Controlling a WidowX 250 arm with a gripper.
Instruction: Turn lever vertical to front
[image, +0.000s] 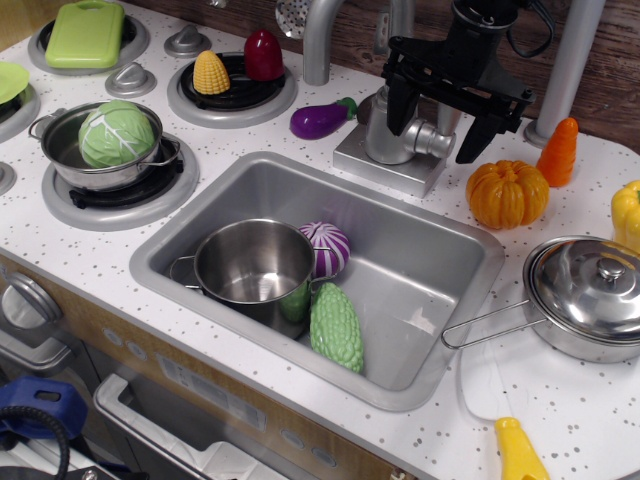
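Observation:
The lever (436, 141) is a short silver-grey stub on the right side of the faucet's round body (383, 128), behind the sink (470, 262). It points up. My black gripper (433, 140) hangs down over it with jaws open. One finger (398, 108) is in front of the faucet body and the other finger (472, 135) is to the right of the lever, so the lever lies between them. I cannot tell whether either finger touches it. The tall curved spout (320, 40) rises to the left.
A purple eggplant (320, 119) lies left of the faucet. An orange pumpkin (508, 193) and a carrot (558, 151) are on the right. A lidded pan (590, 296) sits at right front. The sink holds a steel pot (255, 268), a purple onion (328, 247) and a green gourd (336, 327).

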